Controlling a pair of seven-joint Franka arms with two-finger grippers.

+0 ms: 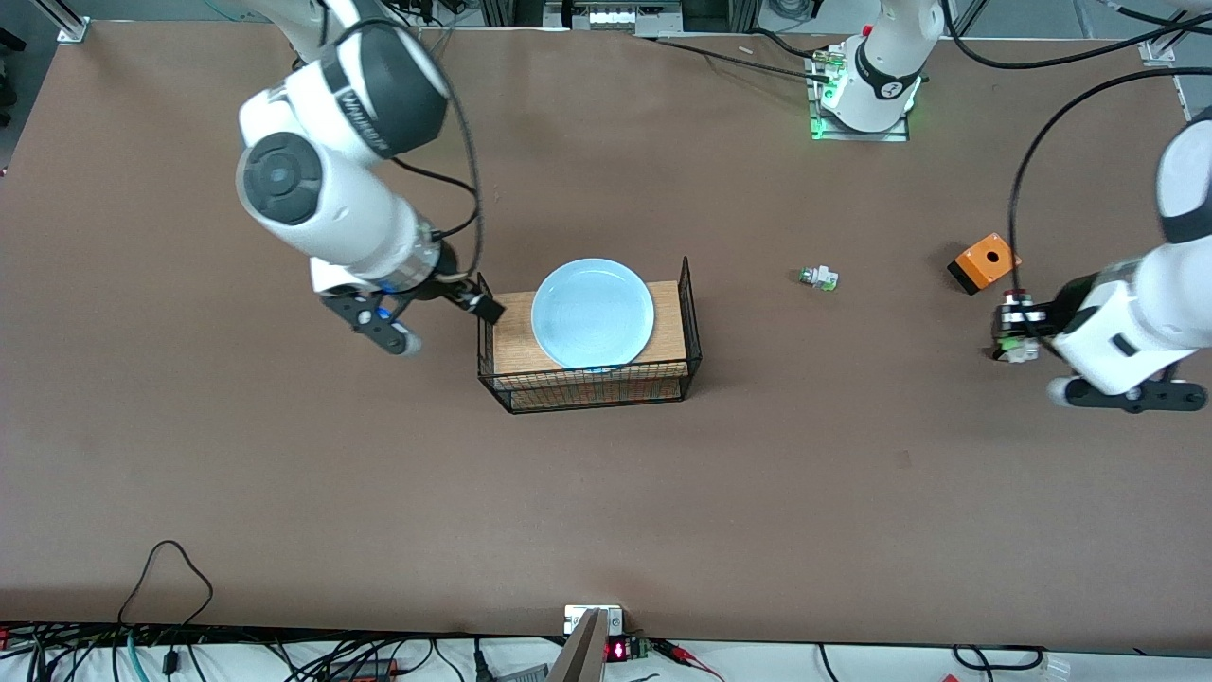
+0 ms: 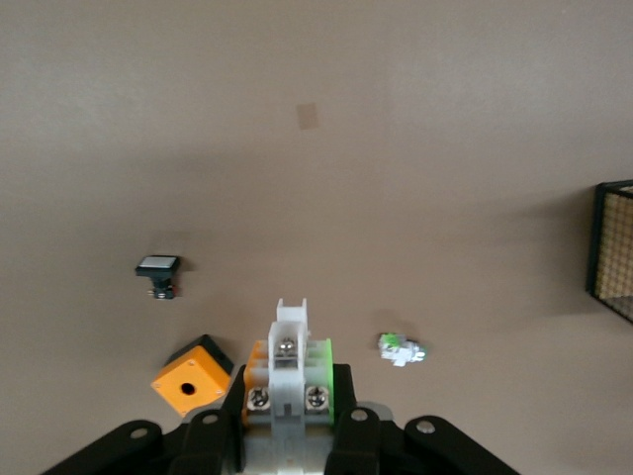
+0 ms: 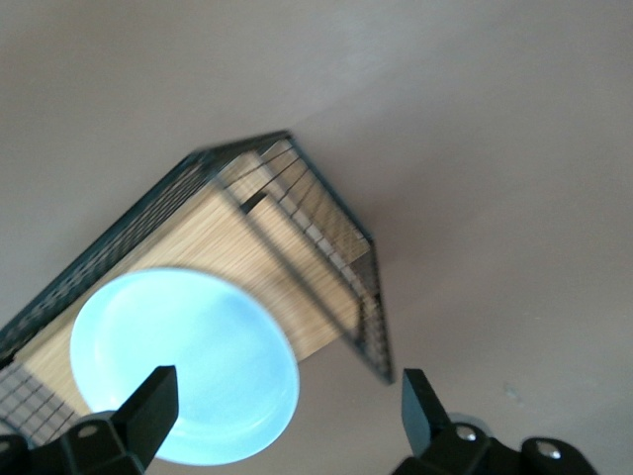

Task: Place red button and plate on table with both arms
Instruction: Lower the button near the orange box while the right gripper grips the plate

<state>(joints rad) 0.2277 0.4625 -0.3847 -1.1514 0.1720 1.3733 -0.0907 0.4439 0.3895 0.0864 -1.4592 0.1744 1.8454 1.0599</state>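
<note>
Two items concern us. We find the plate (image 1: 593,314) on the board in the basket (image 1: 689,313), beside the right gripper (image 1: 440,317), whose jaws stand wide and empty over the table (image 1: 284,493). We see the left gripper (image 1: 1015,333), near the orange box (image 1: 985,262), clamped on the button (image 2: 289,371).

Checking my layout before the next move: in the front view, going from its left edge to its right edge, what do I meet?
right gripper → wire basket with the plate → green-capped button → orange box → left gripper, shut on a button part.
</note>
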